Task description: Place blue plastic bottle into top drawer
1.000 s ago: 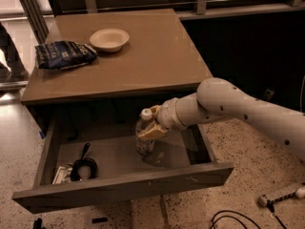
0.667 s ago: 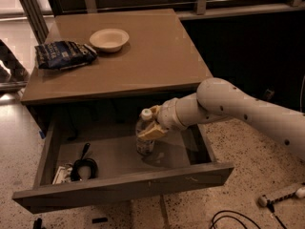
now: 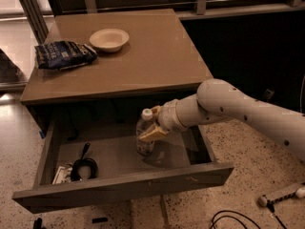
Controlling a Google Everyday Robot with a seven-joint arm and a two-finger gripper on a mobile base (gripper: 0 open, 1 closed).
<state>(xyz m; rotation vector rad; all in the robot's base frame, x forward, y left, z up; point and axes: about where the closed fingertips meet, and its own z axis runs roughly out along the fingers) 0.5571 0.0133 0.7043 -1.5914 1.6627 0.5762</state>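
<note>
The blue plastic bottle, clear with a white cap, stands upright inside the open top drawer, right of its middle, its base on the drawer floor. My gripper reaches in from the right on a white arm and sits at the bottle's upper body, just below the cap. Its tan fingers stand open around the bottle.
A black coiled cable and a small white item lie in the drawer's left part. On the desk top sit a cream bowl and a dark blue snack bag. Cables lie on the floor at lower right.
</note>
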